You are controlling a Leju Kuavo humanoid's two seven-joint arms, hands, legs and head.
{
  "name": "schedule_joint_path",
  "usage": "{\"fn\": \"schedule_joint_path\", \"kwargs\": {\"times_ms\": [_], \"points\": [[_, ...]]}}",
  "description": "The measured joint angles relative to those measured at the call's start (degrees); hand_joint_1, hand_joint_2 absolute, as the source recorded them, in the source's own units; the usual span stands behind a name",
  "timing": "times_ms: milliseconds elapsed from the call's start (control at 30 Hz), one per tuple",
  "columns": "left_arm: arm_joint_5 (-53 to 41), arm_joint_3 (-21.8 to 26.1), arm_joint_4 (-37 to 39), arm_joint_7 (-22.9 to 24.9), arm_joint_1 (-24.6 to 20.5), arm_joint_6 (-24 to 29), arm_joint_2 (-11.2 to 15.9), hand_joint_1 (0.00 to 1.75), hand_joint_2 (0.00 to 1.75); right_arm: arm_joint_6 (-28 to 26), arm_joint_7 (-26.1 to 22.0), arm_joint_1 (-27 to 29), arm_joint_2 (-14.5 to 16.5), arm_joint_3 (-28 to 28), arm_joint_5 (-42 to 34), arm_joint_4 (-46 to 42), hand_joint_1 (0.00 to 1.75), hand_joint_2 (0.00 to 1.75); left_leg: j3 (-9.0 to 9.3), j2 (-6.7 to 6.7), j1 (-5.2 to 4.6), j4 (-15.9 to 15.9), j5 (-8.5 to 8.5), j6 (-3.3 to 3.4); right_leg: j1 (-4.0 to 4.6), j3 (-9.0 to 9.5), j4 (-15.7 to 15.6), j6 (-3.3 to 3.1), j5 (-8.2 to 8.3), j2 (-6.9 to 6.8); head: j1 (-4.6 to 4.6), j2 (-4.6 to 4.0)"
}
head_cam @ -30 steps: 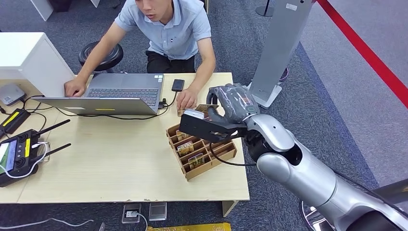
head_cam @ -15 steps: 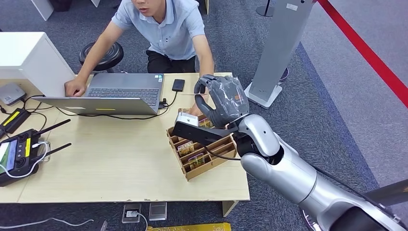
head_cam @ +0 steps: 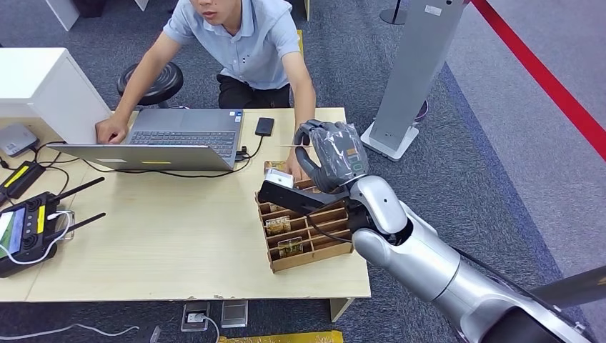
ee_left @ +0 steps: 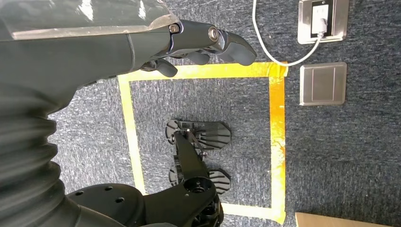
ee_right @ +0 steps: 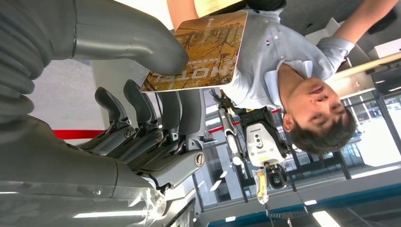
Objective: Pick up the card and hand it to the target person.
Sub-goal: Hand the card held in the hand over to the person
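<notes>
My right hand [head_cam: 332, 153] is raised over the far end of the wooden card box [head_cam: 307, 232] on the table. It pinches a brown hotel card [ee_right: 203, 52] between thumb and fingers. In the head view the card [head_cam: 289, 146] is a thin edge-on line sticking out toward the person [head_cam: 246, 43], who sits across the table at a laptop [head_cam: 182, 132]. The person's hand [head_cam: 293, 171] rests on the table just beyond the box, under my hand. My left hand [ee_left: 208, 42] hangs over the floor, fingers loosely extended, holding nothing.
The box has several more cards in its slots. A small black device lies by the laptop. A controller with antennas [head_cam: 28, 229] and cables sit at the table's left. A grey stand [head_cam: 414, 71] rises right of the table, with a red floor line [head_cam: 543, 71] beyond.
My right hand has swung left and turned upward with the card, nearer the person. The wooden box has turned squarer to the table edge. The person's hand has shifted slightly.
</notes>
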Motion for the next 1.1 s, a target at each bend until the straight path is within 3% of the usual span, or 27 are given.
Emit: {"fn": "schedule_joint_path", "kwargs": {"times_ms": [567,667,700,800,1100], "points": [[0.3,0.0,0.0,-0.2,0.0,0.0,0.0,0.0,1.75,0.0,0.3,0.0,0.7,0.3,0.1,2.7,1.48,1.75,0.0,0.0,0.0,0.0,0.0,0.0,0.0,0.0,0.0,0.0,0.0,0.0,0.0,0.0],[0.2,0.0,0.0,-0.4,0.0,-0.2,0.0,0.0,1.75,0.0,0.4,0.0,0.7,0.3,-0.2,2.9,0.37,1.75,0.0,0.0,0.0,0.0,0.0,0.0,0.0,0.0,0.0,0.0,0.0,0.0,0.01,0.0],[0.2,0.0,0.0,-0.4,0.0,-0.3,0.0,0.0,1.31,0.1,0.5,0.0,0.7,0.3,-0.3,3.0,0.0,1.75,0.0,0.0,0.0,0.0,0.0,0.0,0.0,0.0,0.0,0.0,0.0,0.0,0.01,0.0],[0.2,0.0,0.0,-0.6,0.0,-1.1,0.0,0.0,0.0,0.0,0.8,0.0,0.7,0.4,-0.9,3.0,0.0,1.75,0.0,0.0,0.0,0.0,0.0,0.0,0.0,0.0,0.0,0.0,0.0,0.0,-0.01,0.0],[1.8,0.0,0.0,-2.8,0.1,-2.7,0.0,0.0,0.0,-2.1,0.6,0.3,0.6,0.1,-3.4,2.8,0.0,1.75,0.02,0.0,0.0,0.0,0.0,0.0,0.0,0.0,0.0,0.0,0.0,0.0,-0.01,0.0]]}}
